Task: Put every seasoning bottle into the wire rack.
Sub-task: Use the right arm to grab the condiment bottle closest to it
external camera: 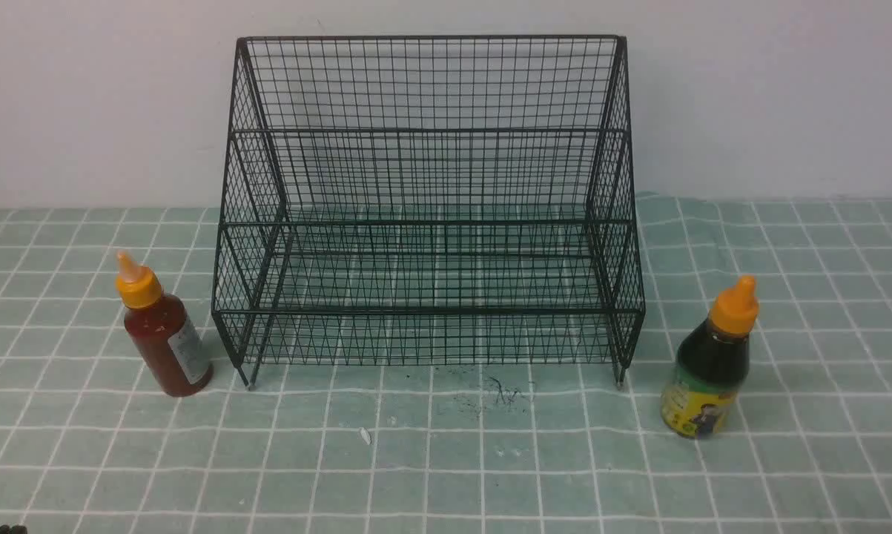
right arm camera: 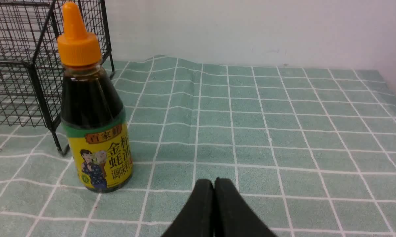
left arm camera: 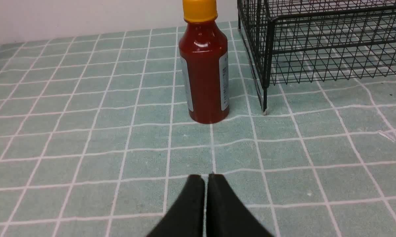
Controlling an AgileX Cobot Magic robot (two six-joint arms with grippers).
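Observation:
The slim red-sauce bottle (external camera: 165, 331) with an orange cap stands on the cloth just left of the wire rack (external camera: 427, 208); it also shows in the left wrist view (left arm camera: 204, 69). The squatter dark-sauce bottle (external camera: 709, 363) with a yellow-green label stands right of the rack, and shows in the right wrist view (right arm camera: 92, 112). The rack holds nothing. My left gripper (left arm camera: 206, 177) is shut and empty, some way short of the red bottle. My right gripper (right arm camera: 214, 181) is shut and empty, near the dark bottle and beside it. Neither gripper shows clearly in the front view.
A green checked cloth (external camera: 446, 460) covers the table. A white wall (external camera: 82, 96) stands right behind the rack. Small dark specks (external camera: 490, 393) and a white scrap (external camera: 365, 436) lie on the cloth in front of the rack. The rack's leg (left arm camera: 265, 98) stands close to the red bottle.

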